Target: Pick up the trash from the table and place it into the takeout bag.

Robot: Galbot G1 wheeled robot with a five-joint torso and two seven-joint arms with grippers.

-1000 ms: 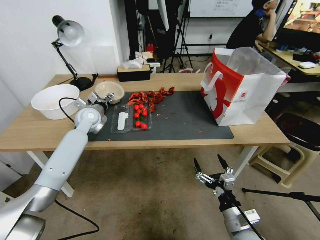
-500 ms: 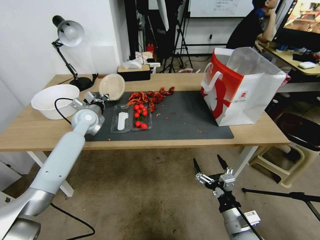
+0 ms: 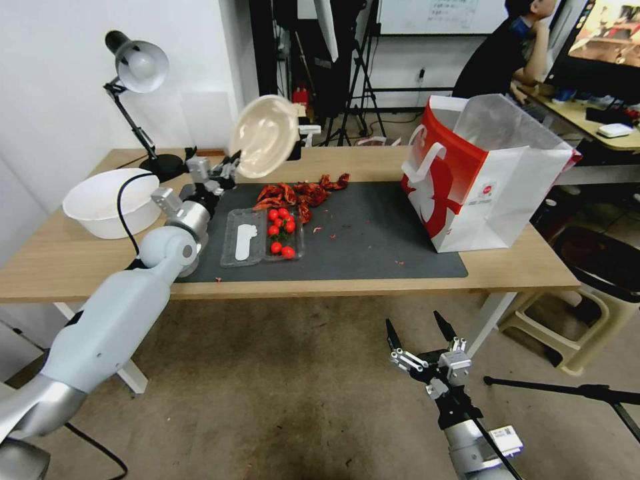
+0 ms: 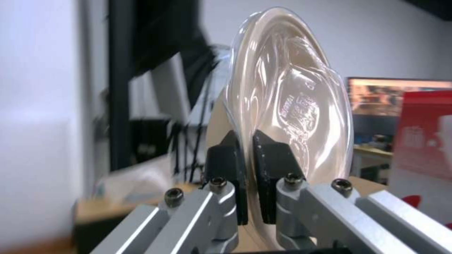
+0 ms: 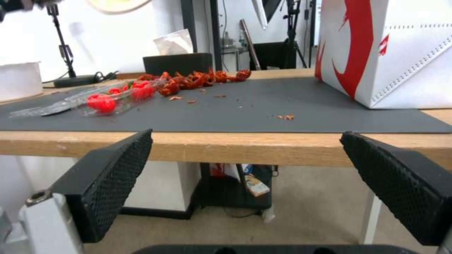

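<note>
Pinching the rim of a shallow beige bowl [image 3: 265, 135] between its black pads [image 4: 271, 165], the left hand [image 3: 223, 167] holds the dish tilted on edge in the air above the back left part of the table [image 3: 80, 267], its hollow side facing the head camera. Below it, on the dark grey mat [image 3: 373, 240], a clear plastic tray [image 3: 261, 235] holds cherry tomatoes [image 3: 280, 230], with a heap of red scraps [image 3: 300, 192] just behind it and small crumbs scattered nearby. A white bowl [image 3: 107, 200] and a desk lamp [image 3: 137, 73] stand at the table's left end. The takeout bag [image 3: 487, 180], white with a red side, stands open at the mat's right end, well apart from the lifted bowl. The right hand [image 3: 421, 333] is held just in front of the table's front edge, fingers [image 5: 108, 176] spread wide and holding nothing.
</note>
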